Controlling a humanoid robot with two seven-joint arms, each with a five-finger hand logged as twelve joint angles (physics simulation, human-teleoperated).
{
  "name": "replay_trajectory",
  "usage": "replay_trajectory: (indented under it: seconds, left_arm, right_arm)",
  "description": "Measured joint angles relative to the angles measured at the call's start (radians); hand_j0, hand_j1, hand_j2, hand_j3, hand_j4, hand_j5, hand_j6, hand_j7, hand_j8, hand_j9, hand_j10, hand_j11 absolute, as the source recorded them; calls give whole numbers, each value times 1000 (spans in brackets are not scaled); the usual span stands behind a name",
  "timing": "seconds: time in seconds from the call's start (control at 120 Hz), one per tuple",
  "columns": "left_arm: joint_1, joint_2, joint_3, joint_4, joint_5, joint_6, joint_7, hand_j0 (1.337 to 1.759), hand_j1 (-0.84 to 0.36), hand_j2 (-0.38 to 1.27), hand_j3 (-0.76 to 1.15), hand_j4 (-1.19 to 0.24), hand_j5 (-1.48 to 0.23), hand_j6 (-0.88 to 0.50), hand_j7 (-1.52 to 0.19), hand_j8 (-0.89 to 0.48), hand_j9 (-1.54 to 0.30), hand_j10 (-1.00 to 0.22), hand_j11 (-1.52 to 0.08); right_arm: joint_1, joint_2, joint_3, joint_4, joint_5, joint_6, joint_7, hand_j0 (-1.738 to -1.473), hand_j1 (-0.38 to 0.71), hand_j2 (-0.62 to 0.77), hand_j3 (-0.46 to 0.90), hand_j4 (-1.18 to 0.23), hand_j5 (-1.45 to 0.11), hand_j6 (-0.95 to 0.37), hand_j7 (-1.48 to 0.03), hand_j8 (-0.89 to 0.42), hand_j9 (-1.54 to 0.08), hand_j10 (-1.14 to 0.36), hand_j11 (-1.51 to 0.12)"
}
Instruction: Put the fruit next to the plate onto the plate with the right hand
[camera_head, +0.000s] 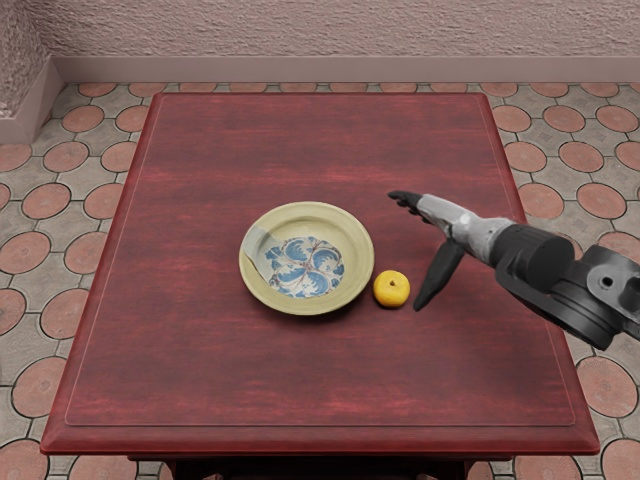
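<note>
A small orange fruit lies on the dark red table, just right of the plate and close to its rim. The plate is cream-yellow with a blue and white flower pattern in its middle, and nothing lies on it. My right hand comes in from the right edge and hovers right of the fruit, fingers spread and holding nothing. The thumb points down toward the table a short way from the fruit, apart from it. The other fingers stretch out to the left, above and behind the fruit.
The red wooden table has a raised border along its edges. Around it lies a tiled floor with round reddish stones, and a rough wall runs along the back.
</note>
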Motion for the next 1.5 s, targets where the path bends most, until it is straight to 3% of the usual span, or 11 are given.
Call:
replay_trajectory:
  seconds: [0.483, 0.758, 1.5]
  left_arm:
    - [0, 0, 0, 0, 0, 0, 0, 1658, 346, 0, 0, -2, -3, -2, -3, -2, -3, -2, -3]
    - [0, 0, 0, 0, 0, 0, 0, 1658, 346, 0, 0, -2, -3, -2, -3, -2, -3, -2, -3]
    - [0, 0, 0, 0, 0, 0, 0, 1658, 346, 0, 0, -2, -3, -2, -3, -2, -3, -2, -3]
  right_arm:
    - [-96, 123, 6, 0, -194, -135, 0, -1658, -302, -7, 0, -41, -52, -42, -52, -42, -52, -41, -52]
    - [-162, 146, 0, 0, -289, -211, 0, -1658, -249, -15, 0, -85, -109, -86, -109, -86, -109, -85, -109]
    - [-245, 160, -18, 0, -348, -314, 1, -1658, 13, -38, 0, -306, -399, -307, -397, -305, -400, -305, -400]
